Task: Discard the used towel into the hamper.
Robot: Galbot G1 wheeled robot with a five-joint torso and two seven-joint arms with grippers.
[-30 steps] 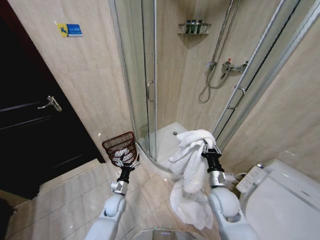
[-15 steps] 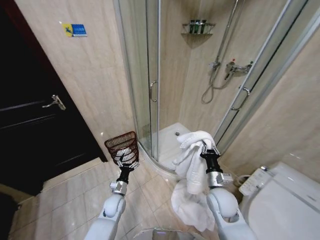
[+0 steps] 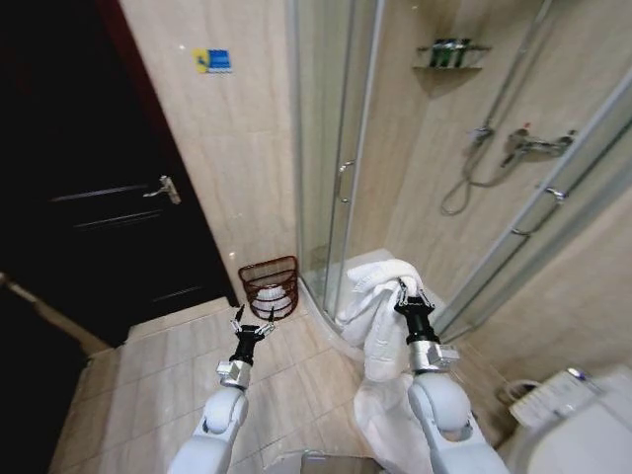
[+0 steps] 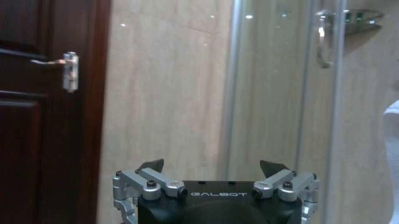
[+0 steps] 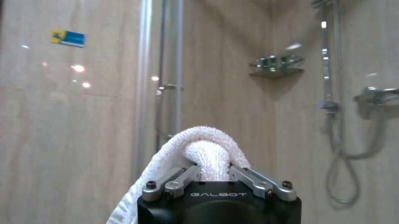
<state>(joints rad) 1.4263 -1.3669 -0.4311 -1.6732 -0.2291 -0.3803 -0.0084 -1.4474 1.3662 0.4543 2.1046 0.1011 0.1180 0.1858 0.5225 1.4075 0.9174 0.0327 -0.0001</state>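
A white towel [image 3: 373, 314] hangs from my right gripper [image 3: 406, 290], which is shut on its upper fold; another white cloth lies on the floor in front of my right arm. In the right wrist view the towel [image 5: 206, 154] bulges out between the closed fingers of the right gripper [image 5: 215, 175]. The hamper [image 3: 270, 286], a small reddish-brown wire basket with something white inside, stands on the floor by the wall, left of the shower door. My left gripper [image 3: 251, 323] is held open just in front of the hamper; the left wrist view shows the left gripper [image 4: 215, 165] with nothing between its fingers.
A dark wooden door [image 3: 89, 197] with a lever handle is on the left. A glass shower enclosure [image 3: 341, 158] with a raised white base stands behind the towel. A toilet [image 3: 578, 415] sits at the lower right. Tiled floor [image 3: 148, 375] lies open on the left.
The whole view has swung to the left: door now larger, toilet nearer the right edge, hamper closer to centre. Both arms keep their pose and the towel stays gripped.
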